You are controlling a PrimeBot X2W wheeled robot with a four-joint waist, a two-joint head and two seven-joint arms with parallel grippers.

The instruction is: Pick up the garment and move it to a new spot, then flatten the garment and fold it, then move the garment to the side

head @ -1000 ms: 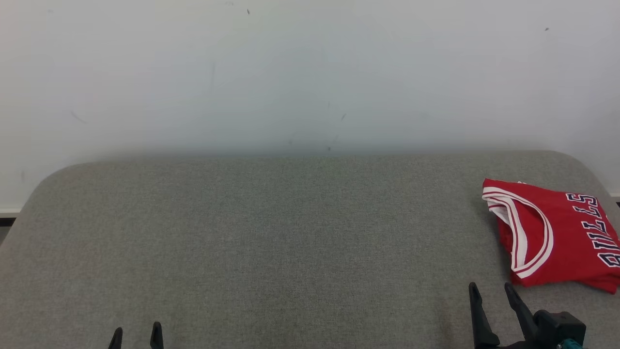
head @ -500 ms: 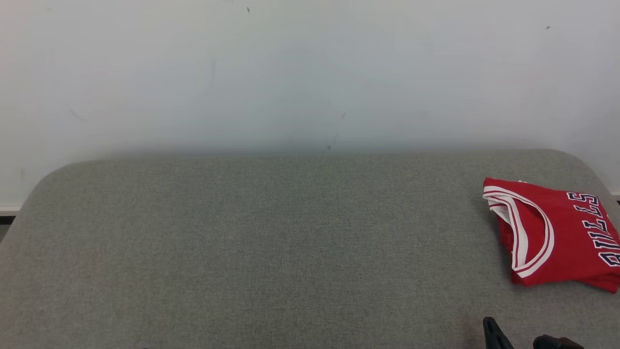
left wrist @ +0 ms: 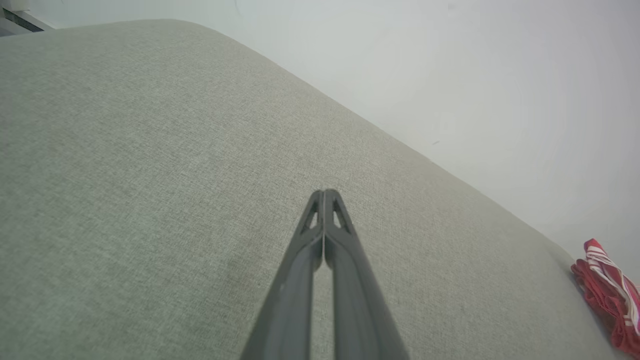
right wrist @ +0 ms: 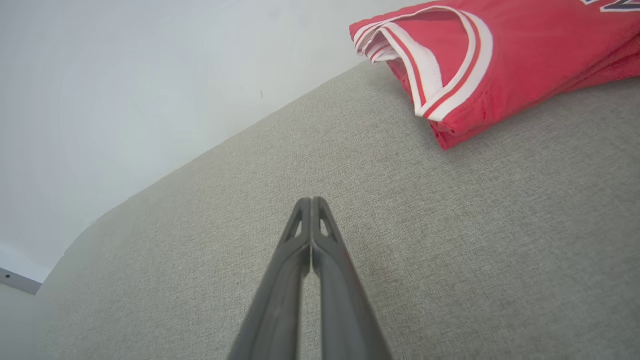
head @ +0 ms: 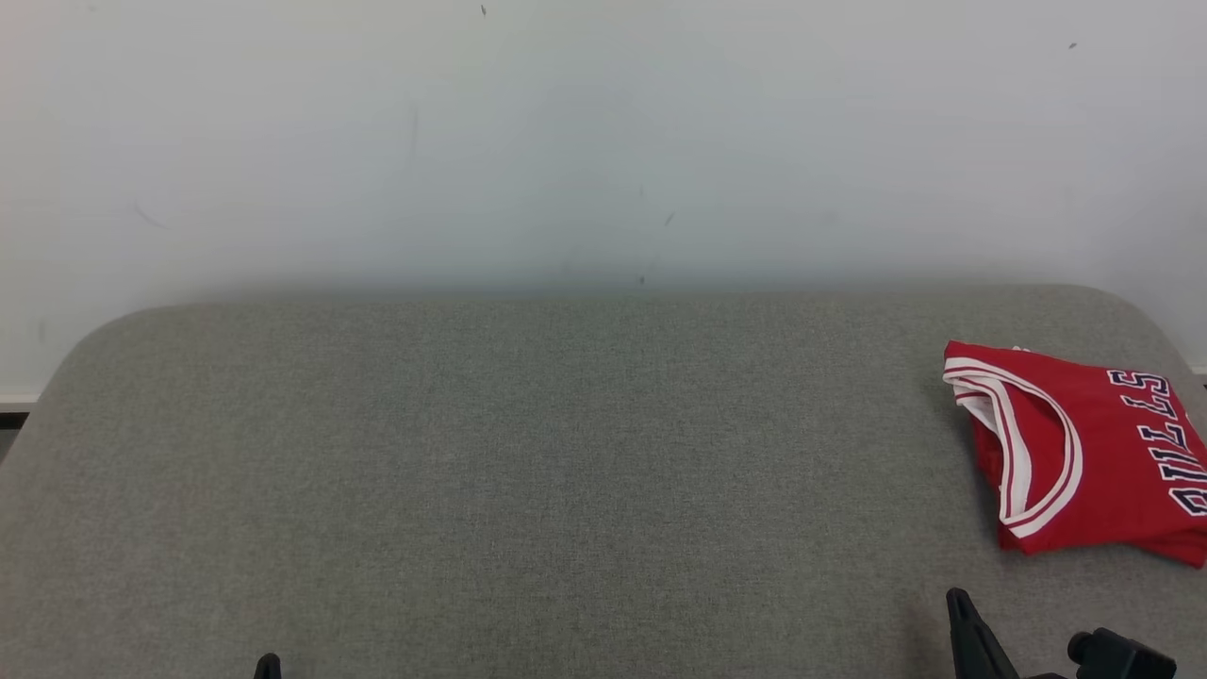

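A pale wall (head: 603, 141) rises behind the desk (head: 528, 471), whose grey fabric top has rounded far corners. The garment (head: 1094, 453), a red jersey with white trim and dark lettering, lies folded at the right end of the desk, untouched, its neckline turned to the left. The right tool (right wrist: 311, 200) hovers over the near edge, on the near side of the garment and apart from it, fingertips pressed together on nothing. The left tool (left wrist: 325, 192), well apart at the near left, is likewise closed and empty.

Garment (head: 1103, 453) lies on the surface (head: 528, 471), apparently near its right edge.
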